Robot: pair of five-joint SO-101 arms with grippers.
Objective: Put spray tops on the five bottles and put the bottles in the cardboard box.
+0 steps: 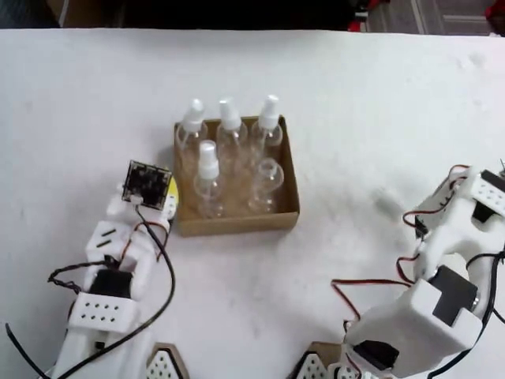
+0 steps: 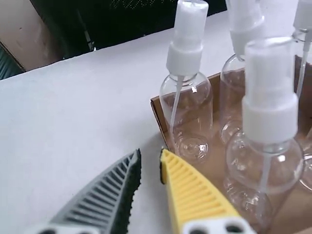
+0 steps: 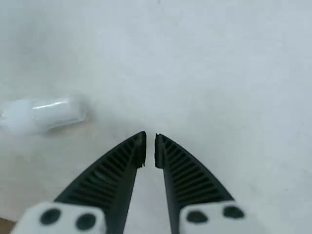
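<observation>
One spray top (image 2: pixel 306 58) — cut off by edge

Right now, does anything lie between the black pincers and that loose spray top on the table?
No. In the right wrist view, the stretch of table between the right gripper and the spray top is bare white surface.
</observation>
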